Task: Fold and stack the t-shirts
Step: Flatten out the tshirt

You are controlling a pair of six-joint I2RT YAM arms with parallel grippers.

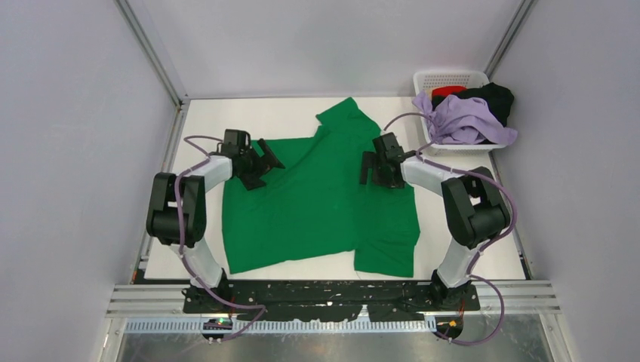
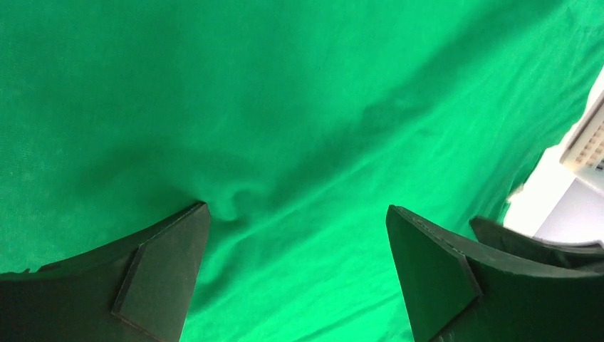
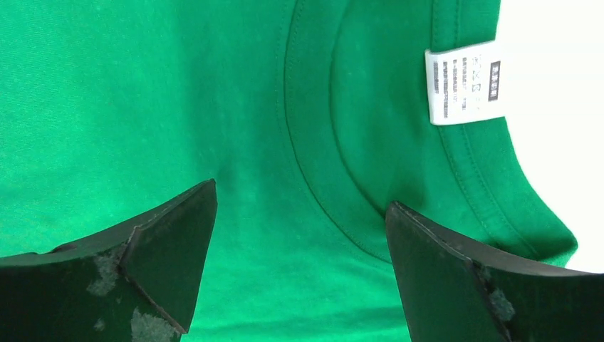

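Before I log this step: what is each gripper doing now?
Left gripper: open, holding nothing, over the green t-shirt.
Right gripper: open, holding nothing, at its collar.

The bright green short-sleeved t-shirt (image 1: 317,204) is soft, matt knit cloth with a fine texture. It has a stitched collar band and a white fabric label (image 3: 464,84) printed in grey. The lavender t-shirt (image 1: 468,124) and the black t-shirt (image 1: 498,98) look like the same dull cloth. The white slotted basket (image 1: 450,79) is smooth plastic. The flat white table (image 1: 249,113) is matt. The right gripper (image 3: 299,194) has matt black fingers (image 3: 164,249) with scuffed grey patches, while the left gripper (image 2: 297,206) has clean matt black ones.
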